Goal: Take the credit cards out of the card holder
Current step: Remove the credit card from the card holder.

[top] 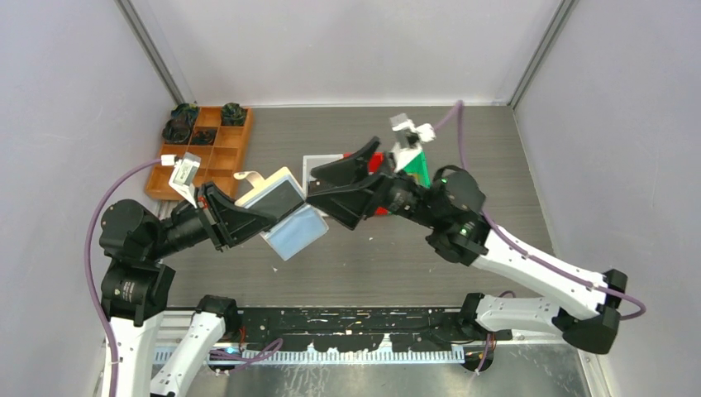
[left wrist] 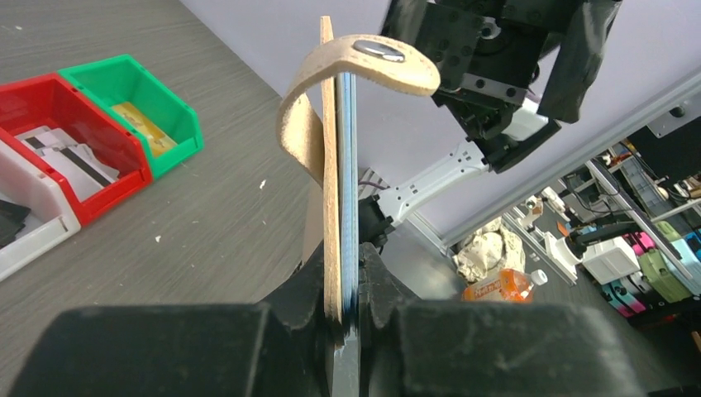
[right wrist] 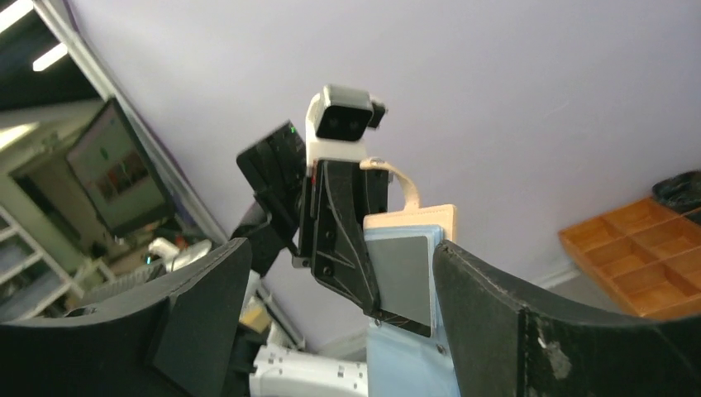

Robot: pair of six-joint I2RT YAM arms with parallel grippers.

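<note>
Right up against the left wrist cam, the left gripper [left wrist: 347, 324] is clamped on the bottom edge of the holder [left wrist: 331, 207]. It's held edge-on and upright there, tan side left, blue-grey side right, with the tan strap [left wrist: 364, 62] curling over the top.

From the top cam the holder [top: 285, 213] is up off the table [top: 397, 256], about mid-scene and a bit left, hanging open with its pale blue flap on the near side. A dark card [top: 277, 198] sits in the upper pocket. On the right wrist cam it looks grey [right wrist: 401, 277], and it's in the pocket, not pulled out.

The right gripper [top: 312, 184] has its jaws spread wide with nothing in them. It's just right of the holder, and I can't tell if it's touching.

Further right and farther back are three bins: white [left wrist: 25, 223], red [left wrist: 74, 99] and green [left wrist: 136, 83]. There's a gold card [left wrist: 140, 124] in the green one and a striped card [left wrist: 62, 149] in the red. A brown tray [top: 223, 153] sits at the far left.
</note>
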